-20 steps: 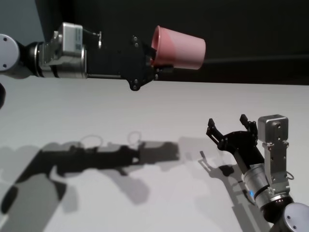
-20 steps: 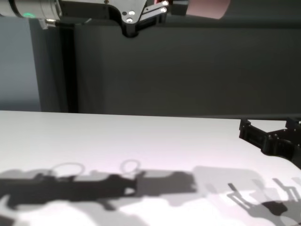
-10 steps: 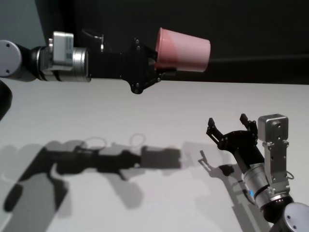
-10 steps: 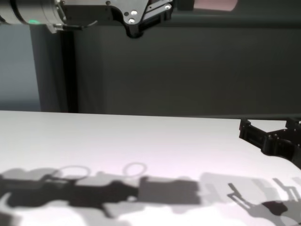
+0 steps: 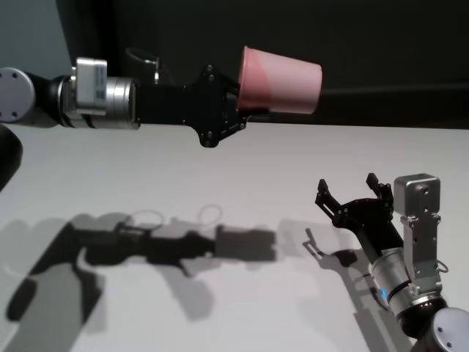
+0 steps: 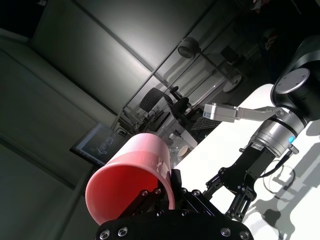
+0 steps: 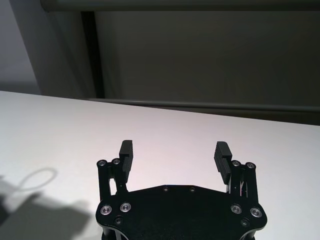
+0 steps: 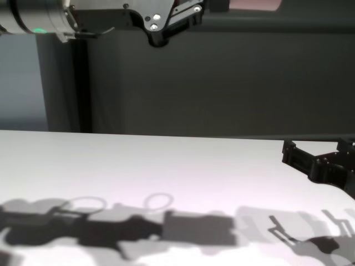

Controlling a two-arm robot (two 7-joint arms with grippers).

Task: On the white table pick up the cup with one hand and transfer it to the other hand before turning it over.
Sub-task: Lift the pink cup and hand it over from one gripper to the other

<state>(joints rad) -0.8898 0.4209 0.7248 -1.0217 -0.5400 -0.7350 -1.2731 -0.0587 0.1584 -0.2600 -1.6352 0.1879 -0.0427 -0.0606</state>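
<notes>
— Two grippers, but only one has the cup, right?

— Yes. The left gripper is squeezed tight on the rim of the plain salmon-pink plastic cup with no handle. The cup lies on its side, high up in the air. Its open mouth is at the left gripper's fingers, and its flat bottom sticks out past them, away from that arm.

— Where is the other one?

— The right gripper is low down, just above the wide flat white table. Its two fingers are spread wide apart with nothing between them. The cup is well above it and a bit off to the side, so they are far from touching.

— So how much is done?

— I think the first part is done: the cup is picked up off the table. The pass to the other hand is not done yet. The cup must get between those wide fingers, the right one must close on it, and the left must let go. Then comes turning it over.
</notes>
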